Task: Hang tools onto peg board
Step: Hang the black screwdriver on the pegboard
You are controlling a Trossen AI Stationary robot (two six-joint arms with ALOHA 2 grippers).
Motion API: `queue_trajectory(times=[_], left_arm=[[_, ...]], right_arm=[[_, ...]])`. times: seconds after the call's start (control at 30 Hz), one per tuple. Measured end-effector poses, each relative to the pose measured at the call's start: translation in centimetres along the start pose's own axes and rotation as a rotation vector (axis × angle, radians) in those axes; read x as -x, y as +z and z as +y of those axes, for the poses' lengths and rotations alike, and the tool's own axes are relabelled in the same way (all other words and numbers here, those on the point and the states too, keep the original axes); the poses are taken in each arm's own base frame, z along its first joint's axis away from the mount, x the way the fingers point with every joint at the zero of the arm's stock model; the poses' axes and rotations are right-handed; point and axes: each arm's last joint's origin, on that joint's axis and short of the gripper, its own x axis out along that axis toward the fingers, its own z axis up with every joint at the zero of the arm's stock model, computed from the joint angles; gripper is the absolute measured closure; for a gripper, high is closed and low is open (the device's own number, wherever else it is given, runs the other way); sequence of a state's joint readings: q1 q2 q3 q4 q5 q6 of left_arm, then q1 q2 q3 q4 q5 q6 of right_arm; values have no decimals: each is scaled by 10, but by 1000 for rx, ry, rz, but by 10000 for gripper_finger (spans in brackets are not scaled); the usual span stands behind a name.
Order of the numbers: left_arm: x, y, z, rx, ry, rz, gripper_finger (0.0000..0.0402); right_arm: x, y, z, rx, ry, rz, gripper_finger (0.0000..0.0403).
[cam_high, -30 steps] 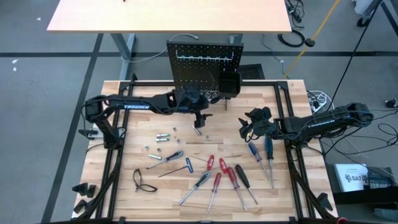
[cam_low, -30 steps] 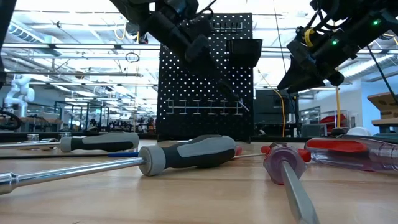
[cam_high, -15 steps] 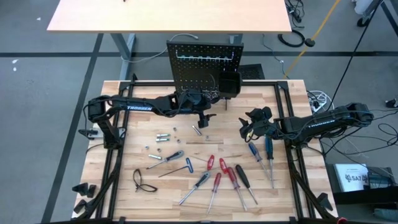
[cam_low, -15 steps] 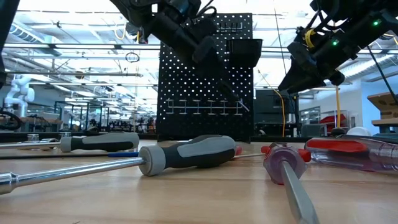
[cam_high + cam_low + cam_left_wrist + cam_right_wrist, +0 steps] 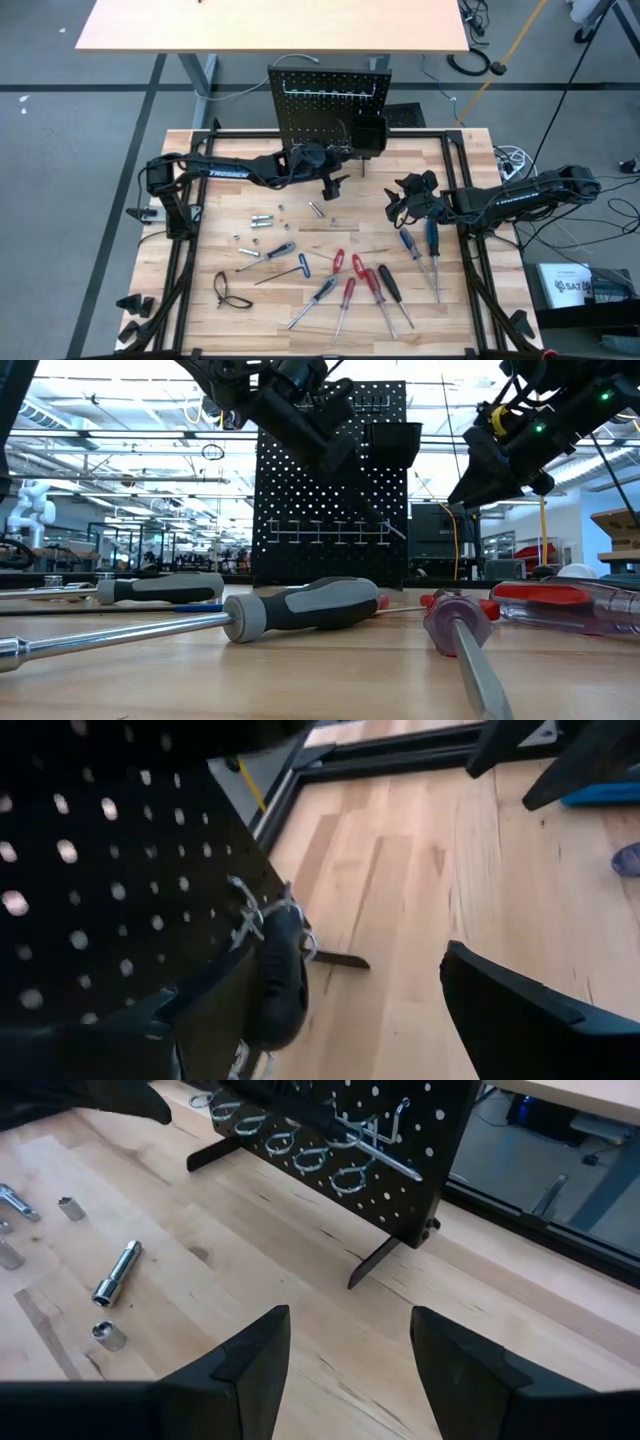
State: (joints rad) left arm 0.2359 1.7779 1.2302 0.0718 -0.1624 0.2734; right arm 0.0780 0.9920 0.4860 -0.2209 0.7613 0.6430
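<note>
The black peg board (image 5: 328,100) stands upright on thin legs at the table's far edge, with a silver hook rail (image 5: 320,532) and a black bin (image 5: 368,133). A black-handled screwdriver (image 5: 278,982) hangs in one ring of the rail, its tip pointing sideways and slightly down; it also shows in the low view (image 5: 365,510). My left gripper (image 5: 333,186) is open just in front of the board, the hanging screwdriver ahead of its fingers. My right gripper (image 5: 400,205) is open and empty over the table's right half. The other tools (image 5: 360,280) lie flat near the front edge.
A blue T-handle key (image 5: 290,268), red and black screwdrivers, two blue screwdrivers (image 5: 420,245), silver sockets (image 5: 262,218) and safety glasses (image 5: 228,292) lie on the tabletop. Bare wood lies between the board and the tools. A black frame runs along the table's edges.
My left gripper has gone a little toward the table's far edge and right, closer to the peg board. The screwdriver in the rail has stayed where it was. My right arm has kept still.
</note>
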Motion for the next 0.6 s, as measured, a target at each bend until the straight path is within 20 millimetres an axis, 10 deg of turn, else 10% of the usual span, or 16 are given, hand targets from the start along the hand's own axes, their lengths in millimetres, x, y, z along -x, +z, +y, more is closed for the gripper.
queue_trajectory(times=[0.6], left_arm=[[-5, -4, 16, 52, 21, -10, 89]], right_arm=[[-2, 2, -2, -8, -16, -1, 204]])
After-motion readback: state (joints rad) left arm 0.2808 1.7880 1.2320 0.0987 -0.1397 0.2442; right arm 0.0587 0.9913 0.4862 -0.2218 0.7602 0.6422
